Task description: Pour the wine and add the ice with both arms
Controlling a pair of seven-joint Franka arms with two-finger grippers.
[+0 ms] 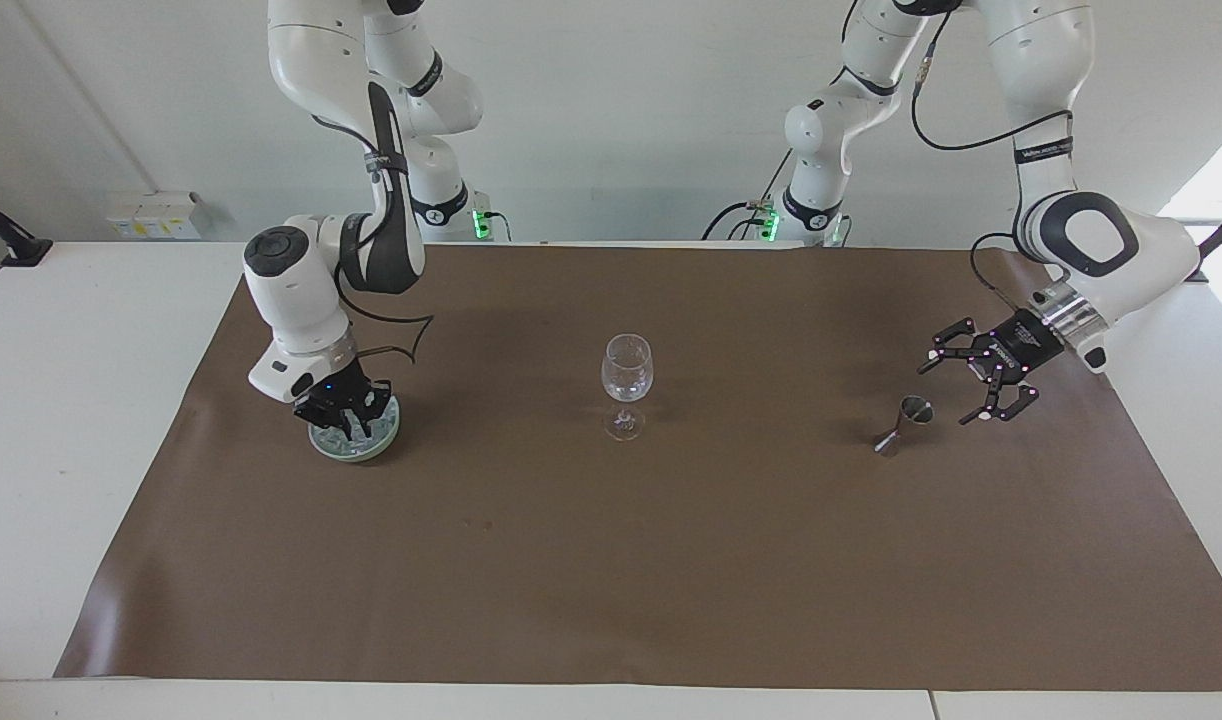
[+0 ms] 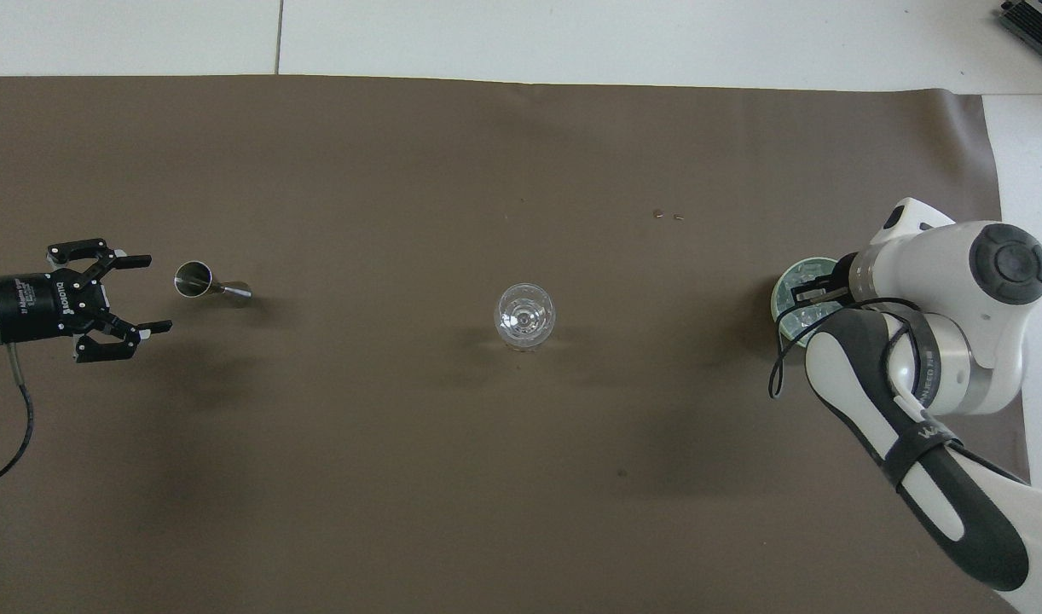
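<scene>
Two arms are in my views, one at each end of the brown mat (image 1: 671, 560) that covers the bench (image 1: 81, 400). My left gripper (image 1: 979, 382) hangs in the air with its fingers spread wide and nothing between them; the overhead view shows it (image 2: 137, 292) clear of everything. Just beside it, toward the middle of the mat, a small metal jigger (image 1: 903, 421) stands alone, not touched by either finger. I see it in the overhead view (image 2: 201, 280) leaning, its open cup toward the left gripper.

A wine glass (image 1: 626, 380) stands upright in the middle of the mat, well apart from both grippers, and looks clear from above (image 2: 525, 315).

At the right arm's end, a pale green dish (image 1: 386, 437) sits on the mat with the ice (image 1: 349, 436) in it as small glassy cubes. My right gripper (image 1: 343, 412) is down in that dish with its fingers closed together among the cubes. Whether a cube is pinched between them I cannot tell. From above, the right arm's wrist covers most of the dish (image 2: 785, 290), and only part of its rim shows.
</scene>
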